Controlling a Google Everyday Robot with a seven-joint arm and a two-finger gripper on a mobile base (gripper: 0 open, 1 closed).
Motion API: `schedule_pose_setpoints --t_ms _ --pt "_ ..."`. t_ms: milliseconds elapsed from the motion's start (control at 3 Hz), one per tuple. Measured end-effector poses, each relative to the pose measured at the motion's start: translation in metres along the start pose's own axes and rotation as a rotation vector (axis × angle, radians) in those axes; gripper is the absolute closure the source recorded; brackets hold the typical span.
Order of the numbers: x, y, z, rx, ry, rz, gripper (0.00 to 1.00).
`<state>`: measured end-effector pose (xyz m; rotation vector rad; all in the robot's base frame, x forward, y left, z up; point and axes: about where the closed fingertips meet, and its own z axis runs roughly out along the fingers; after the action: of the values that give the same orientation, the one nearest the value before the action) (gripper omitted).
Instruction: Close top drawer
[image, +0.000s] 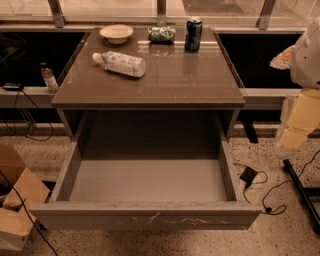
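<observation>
At far left I see a cardboard box (12, 197) on the floor (280, 235), close beside the front left corner of the top drawer (100, 217), with dark cables trailing across it. Above that, a small bottle (48, 77) stands on a ledge (25, 92) just off the tabletop's left edge.

The top drawer stands far out from under the tabletop (190, 80) toward my camera. Its grey floor is in full view, and its scratched front runs along the bottom of the view. The side walls look straight and level to me.

On the tabletop a bowl (116, 33) sits at the back left. A water bottle (120, 63) lies on its side just in front of it, well in from the edges. A green packet (162, 34) and an upright blue can (193, 35) sit at the back edge, near each other.

Right of the drawer the floor is partly taken up by a black plug (248, 175) with its cable (270, 197), and a dark stand leg (300, 190).

The gripper (296, 125) hangs at the right edge — beside the tabletop's front right corner, apart from the drawer. It is open.
</observation>
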<state>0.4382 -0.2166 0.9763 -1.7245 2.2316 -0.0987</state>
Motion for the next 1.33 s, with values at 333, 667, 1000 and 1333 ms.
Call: schedule_pose_setpoints --t_ms 333,667,1000,1333 --pt "0.0 0.0 0.0 0.0 0.0 0.0 0.0" --pt "-0.007 0.01 0.007 0.028 -0.025 -0.078 0.26" --pt "-0.008 0.029 0.028 0.008 -0.033 -0.126 0.5" --pt "-0.001 0.054 0.068 -0.059 -0.069 -0.101 0.73"
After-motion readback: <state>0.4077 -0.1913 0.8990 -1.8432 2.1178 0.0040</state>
